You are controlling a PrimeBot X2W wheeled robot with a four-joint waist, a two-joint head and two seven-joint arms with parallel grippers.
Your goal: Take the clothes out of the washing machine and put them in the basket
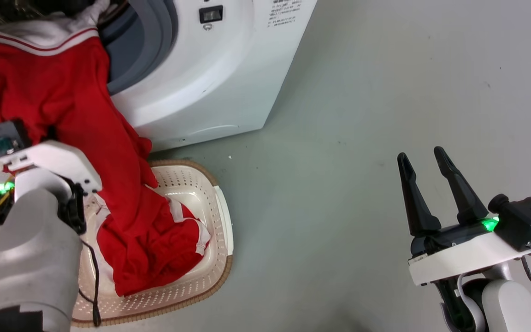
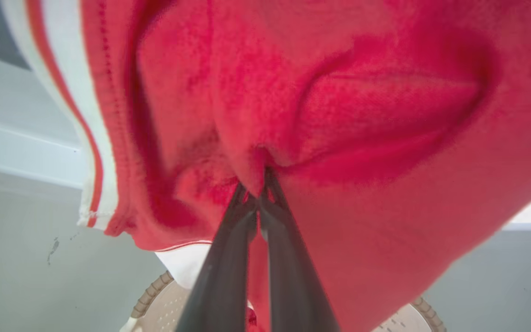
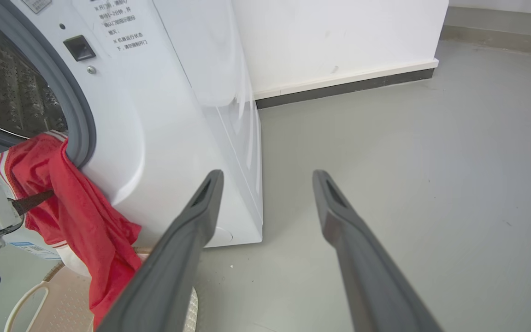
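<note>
Holding: the left end effector (image 2: 258, 186) has its two dark fingers pressed together on a fold of the clothes (image 1: 62, 87), with red fabric bunched at the tips.
Clothes: bright red with white stripes. They hang out of the round opening of the washing machine (image 1: 210, 69), over its grey rubber rim, and trail down into the basket (image 1: 187, 180), where more red fabric with white trim lies heaped.
Collar: a white-grey part sits at the top of the hanging fabric, at the mouth of the opening.
Basket: cream, perforated, with a brown woven-look rim. It stands on the floor (image 1: 362, 115) just in front of the machine, below the opening.
Other arm: the right end effector (image 1: 421, 157) has its fingers spread apart with nothing between them, above bare floor and well apart from the basket.
Background: in the right wrist view, a white wall (image 3: 339, 37) with a dark skirting runs behind the machine.
</note>
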